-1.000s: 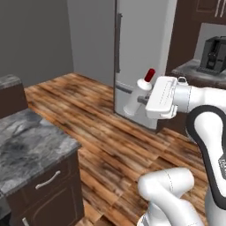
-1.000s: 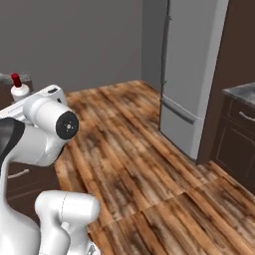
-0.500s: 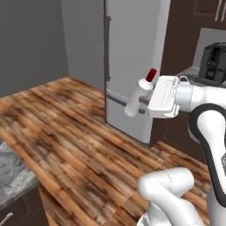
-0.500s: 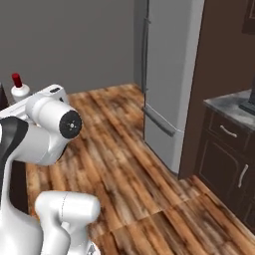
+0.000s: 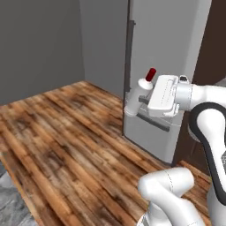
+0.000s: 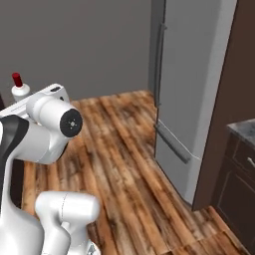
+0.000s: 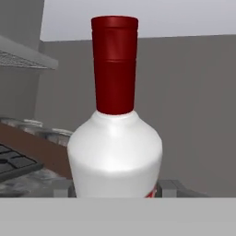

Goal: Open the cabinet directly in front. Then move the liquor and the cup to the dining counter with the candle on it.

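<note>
Robot arm carrying a liquor bottle.
The gripper (image 5: 140, 99) grasps the liquor (image 5: 137, 94) tilted, cap end up, beside a grey fridge (image 5: 170, 57), above wooden floor (image 5: 66, 132).

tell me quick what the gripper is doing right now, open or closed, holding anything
Gripper: closed on the slim white liquor bottle with the red cap, carried off the floor in front of the tall grey fridge.

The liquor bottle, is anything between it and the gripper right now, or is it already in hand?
Nothing stands between them. The liquor is already in the gripper, carried above the wooden floor beside the grey refrigerator. The hand view shows the bottle's red cap and white shoulder close up. The dining counter cannot be judged from here.
</note>
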